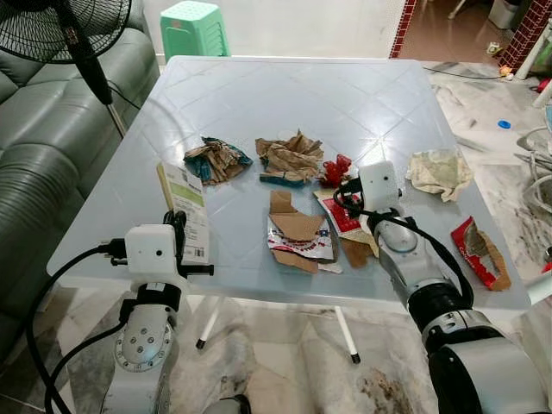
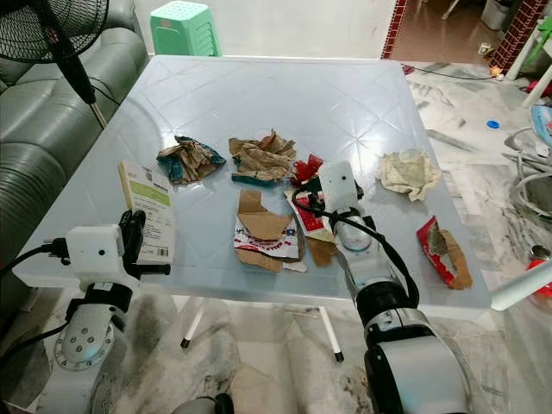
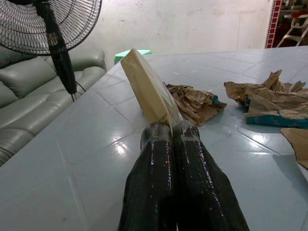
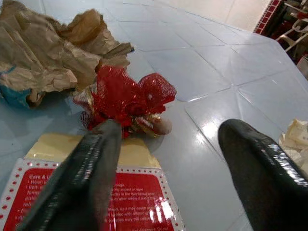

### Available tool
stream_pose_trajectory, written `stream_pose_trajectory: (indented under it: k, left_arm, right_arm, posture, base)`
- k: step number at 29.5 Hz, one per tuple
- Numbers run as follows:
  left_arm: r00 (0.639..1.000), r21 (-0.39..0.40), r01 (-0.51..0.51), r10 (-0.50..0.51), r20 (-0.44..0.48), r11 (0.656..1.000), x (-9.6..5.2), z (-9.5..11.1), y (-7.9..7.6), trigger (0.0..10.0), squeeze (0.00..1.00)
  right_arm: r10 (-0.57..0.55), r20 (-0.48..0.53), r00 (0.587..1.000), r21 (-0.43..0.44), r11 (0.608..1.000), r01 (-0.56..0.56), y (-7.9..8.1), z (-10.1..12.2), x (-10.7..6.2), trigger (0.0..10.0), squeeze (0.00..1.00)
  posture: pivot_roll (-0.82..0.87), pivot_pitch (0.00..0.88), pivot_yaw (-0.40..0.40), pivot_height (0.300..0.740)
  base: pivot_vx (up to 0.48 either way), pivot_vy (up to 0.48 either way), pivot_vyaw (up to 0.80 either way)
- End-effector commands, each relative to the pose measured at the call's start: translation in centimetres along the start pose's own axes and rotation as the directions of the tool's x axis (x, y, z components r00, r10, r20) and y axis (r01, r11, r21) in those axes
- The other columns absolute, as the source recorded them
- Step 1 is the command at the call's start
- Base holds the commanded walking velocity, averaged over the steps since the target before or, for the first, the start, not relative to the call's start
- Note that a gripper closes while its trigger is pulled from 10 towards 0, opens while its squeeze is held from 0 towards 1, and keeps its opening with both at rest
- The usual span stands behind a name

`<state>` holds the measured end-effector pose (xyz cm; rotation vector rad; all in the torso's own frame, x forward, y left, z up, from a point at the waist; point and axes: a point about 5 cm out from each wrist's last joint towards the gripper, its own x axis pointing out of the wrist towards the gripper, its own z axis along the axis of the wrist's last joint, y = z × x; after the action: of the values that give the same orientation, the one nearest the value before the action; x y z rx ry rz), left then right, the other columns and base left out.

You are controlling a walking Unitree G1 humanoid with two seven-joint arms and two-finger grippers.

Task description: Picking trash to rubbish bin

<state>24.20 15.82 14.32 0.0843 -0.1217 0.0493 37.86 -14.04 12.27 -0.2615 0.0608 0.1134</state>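
Step in hand: one piece of trash is held by the left claw (image 3: 169, 132), and a second is being lined up by the right claw (image 4: 173, 144); no bin can be made out in these views.

Left claw: closed on the flat box (image 1: 185, 210) at its near edge; the box is tilted up off the surface (image 1: 345, 95) near the front left corner.

Right claw: spread wide, with nothing between the fingers; it is held low over the red printed card (image 4: 127, 197), pointing at the red mesh bow (image 4: 127, 98) just ahead.

Trash left on the surface: crumpled brown paper (image 1: 291, 158) and a smaller wad with blue print (image 1: 216, 159) toward the middle; torn cardboard pieces (image 1: 295, 235) near the front; a pale crumpled wrapper (image 1: 440, 171) to the right; a red packet (image 1: 479, 253) at the front right edge.

Progress: judged early, as most pieces lie uncollected.

Next move: the right claw would need to be advanced so the bow sits between the fingers, then closed; the bow is soft and light, so a full squeeze seems needed. A bin must then be found.
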Motion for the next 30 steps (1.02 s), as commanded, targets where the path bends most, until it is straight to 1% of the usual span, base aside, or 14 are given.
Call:
stream_pose_trajectory:
  k: [1, 5, 6, 7, 8, 10, 11, 12, 17, 20, 26, 27, 29, 30]
  left_arm:
    - [1.000, 0.004, -0.005, 0.005, 0.010, 1.000, 0.1, 0.3, 0.0, 0.0, 0.00]
    - [1.000, 0.001, -0.004, 0.004, 0.010, 1.000, 0.0, 0.3, 0.0, 0.0, 0.00]
    - [1.000, 0.002, -0.004, 0.004, 0.009, 1.000, 0.0, 0.2, 0.0, 0.0, 0.00]
    - [1.000, 0.002, -0.005, 0.005, 0.009, 1.000, 0.0, 0.2, 0.0, 0.0, 0.00]
    - [1.000, 0.002, -0.005, 0.005, 0.009, 1.000, 0.0, 0.2, 0.0, 0.0, 0.00]
    - [1.000, 0.001, -0.007, 0.007, 0.011, 1.000, 0.0, 0.3, 0.0, 0.0, 0.00]
    - [1.000, 0.001, -0.007, 0.007, 0.011, 1.000, 0.0, 0.3, 0.0, 0.0, 0.00]
    - [1.000, 0.001, -0.008, 0.008, 0.013, 1.000, 0.1, 0.3, 0.0, 0.0, 0.00]
    - [1.000, -0.003, -0.006, 0.006, 0.016, 1.000, 0.1, 0.3, -0.2, 0.0, 0.00]
    - [1.000, -0.009, -0.006, 0.006, 0.014, 1.000, 0.1, 0.2, -0.4, 0.0, 0.00]
    - [1.000, -0.011, -0.009, 0.009, 0.014, 1.000, 0.0, 0.2, -0.3, 0.0, 0.00]
    - [1.000, -0.011, -0.010, 0.011, 0.015, 1.000, 0.0, 0.2, -0.3, 0.0, 0.00]
    - [1.000, -0.012, -0.017, 0.017, 0.020, 1.000, 0.1, 0.3, -0.2, 0.0, 0.00]
    - [1.000, -0.012, -0.018, 0.018, 0.020, 1.000, 0.1, 0.3, -0.2, 0.0, 0.00]
  right_arm:
    - [-0.012, -0.024, 1.000, -0.008, 1.000, 0.011, -0.5, -0.2, 0.1, 10.0, 1.00]
    - [0.006, -0.101, 0.995, 0.015, 1.000, -0.004, -0.4, -1.3, 0.0, 10.0, 1.00]
    - [0.011, -0.122, 0.992, 0.032, 0.999, -0.007, -0.3, -1.6, -0.1, 10.0, 0.00]
    - [0.017, -0.138, 0.990, 0.079, 0.997, -0.006, -0.2, -2.0, -0.2, 10.0, 0.00]
    - [0.017, -0.138, 0.990, 0.079, 0.997, -0.006, -0.2, -2.0, -0.2, 10.0, 0.00]
    - [0.064, -0.139, 0.988, 0.171, 0.984, -0.040, 0.6, -2.1, -0.3, 10.0, 0.00]
    - [0.064, -0.139, 0.988, 0.171, 0.984, -0.040, 0.6, -2.1, -0.3, 10.0, 0.00]
    - [0.126, -0.122, 0.984, 0.213, 0.972, -0.097, 1.6, -2.0, -0.3, 10.0, 0.00]
    - [0.218, -0.093, 0.972, 0.254, 0.949, -0.189, 3.3, -1.7, -0.4, 10.0, 0.00]
    - [0.315, -0.048, 0.948, 0.314, 0.905, -0.285, 5.2, -1.2, -0.5, 10.0, 0.00]
    - [0.279, 0.032, 0.960, 0.244, 0.929, -0.278, 5.1, 0.2, -0.3, 10.0, 0.00]
    - [0.260, 0.067, 0.963, 0.225, 0.937, -0.268, 4.8, 0.7, -0.2, 10.0, 0.00]
    - [0.217, 0.223, 0.950, 0.187, 0.947, -0.260, 3.8, 3.7, 0.1, 10.0, 0.00]
    - [0.217, 0.246, 0.945, 0.185, 0.946, -0.266, 3.7, 4.2, 0.1, 10.0, 0.00]
  posture:
    - [0.06, 0.092, -0.025, 0.740]
    - [0.06, 0.092, -0.025, 0.740]
    - [0.06, 0.087, -0.025, 0.740]
    - [0.06, 0.087, -0.025, 0.740]
    - [0.06, 0.087, -0.025, 0.740]
    - [0.06, 0.079, -0.028, 0.740]
    - [0.06, 0.079, -0.028, 0.740]
    - [0.06, 0.076, -0.028, 0.740]
    - [0.06, 0.074, -0.032, 0.740]
    - [0.05, 0.077, -0.037, 0.740]
    - [0.05, 0.080, -0.039, 0.740]
    - [0.05, 0.081, -0.039, 0.740]
    - [0.05, 0.083, -0.042, 0.740]
    - [0.05, 0.083, -0.042, 0.740]
  base:
    - [0.000, 0.000, 0.00]
    - [0.000, 0.000, 0.00]
    - [0.000, 0.000, 0.00]
    - [0.000, 0.000, 0.00]
    - [0.000, 0.000, 0.00]
    - [0.000, 0.000, 0.00]
    - [0.000, 0.000, 0.00]
    - [0.000, 0.000, 0.00]
    - [0.000, 0.000, 0.00]
    - [0.000, 0.000, 0.00]
    - [0.000, 0.000, 0.00]
    - [0.000, 0.000, 0.00]
    - [0.000, 0.000, 0.00]
    - [0.000, 0.000, 0.00]
